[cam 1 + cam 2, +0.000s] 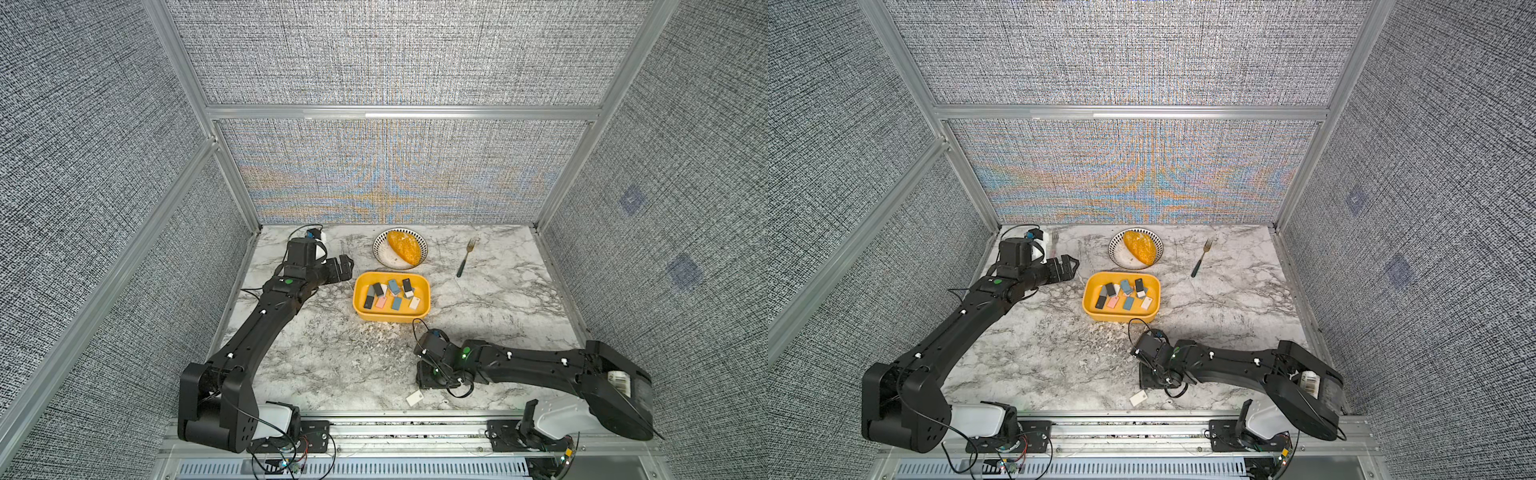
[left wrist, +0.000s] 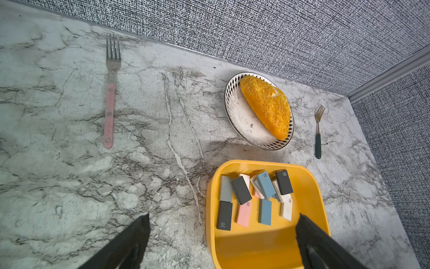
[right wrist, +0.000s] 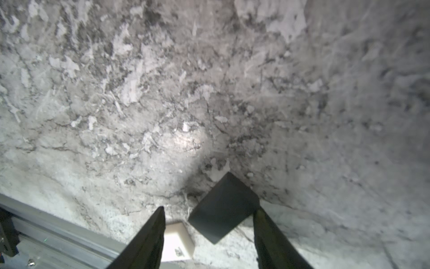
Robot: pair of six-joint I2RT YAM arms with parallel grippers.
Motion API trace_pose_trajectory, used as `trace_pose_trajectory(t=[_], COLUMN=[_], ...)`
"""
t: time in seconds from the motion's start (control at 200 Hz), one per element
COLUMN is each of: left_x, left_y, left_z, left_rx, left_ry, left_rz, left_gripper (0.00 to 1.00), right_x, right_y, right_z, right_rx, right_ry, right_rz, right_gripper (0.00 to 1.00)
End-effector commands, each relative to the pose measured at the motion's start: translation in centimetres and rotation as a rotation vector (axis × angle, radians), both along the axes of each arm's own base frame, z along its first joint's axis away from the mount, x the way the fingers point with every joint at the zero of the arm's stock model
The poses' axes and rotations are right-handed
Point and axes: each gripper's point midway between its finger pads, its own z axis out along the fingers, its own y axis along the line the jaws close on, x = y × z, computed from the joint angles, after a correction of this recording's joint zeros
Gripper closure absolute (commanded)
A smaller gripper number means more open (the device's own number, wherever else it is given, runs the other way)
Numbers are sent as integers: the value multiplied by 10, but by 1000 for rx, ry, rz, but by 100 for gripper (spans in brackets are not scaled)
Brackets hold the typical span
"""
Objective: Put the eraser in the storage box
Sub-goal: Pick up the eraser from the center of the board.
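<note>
The yellow storage box [image 1: 390, 318] [image 1: 1121, 318] [image 2: 256, 244] sits mid-table and holds several erasers: dark grey, blue, pink and white. My right gripper [image 1: 426, 380] [image 1: 1148, 378] [image 3: 209, 209] points down near the table's front edge. Its jaws stand apart around a dark grey eraser [image 3: 222, 207]. One corner of that eraser touches a finger, and a gap shows at the other finger. A white eraser [image 1: 415, 399] [image 1: 1138, 398] [image 3: 178, 242] lies on the marble beside it. My left gripper [image 1: 349, 268] [image 1: 1073, 266] [image 2: 223, 214] is wide open and empty at the box's left end.
A patterned plate [image 1: 377, 245] [image 2: 235, 116] with a bread roll [image 1: 402, 248] stands behind the box. A green-handled fork [image 1: 465, 257] [image 2: 318, 139] lies to the right of the plate. A pink-handled fork [image 2: 109, 111] lies at the back left. A metal rail [image 1: 415, 419] borders the front edge.
</note>
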Motion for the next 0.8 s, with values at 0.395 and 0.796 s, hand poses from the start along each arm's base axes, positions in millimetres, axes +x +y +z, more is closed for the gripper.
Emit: trace_pose_trajectory(t=[0.395,0.796], left_x=[2,3], left_y=[1,1], left_z=[-1,-2], left_rx=[8,9], left_ry=[-14,-13], left_rz=[2,2], left_gripper=[0,0], right_x=[-2,-5], right_y=[-6,-17], right_z=[-10,-22], right_rx=[-198,-338], right_ry=[-41,-62], right_rz=[90,123], right_gripper=[40,70])
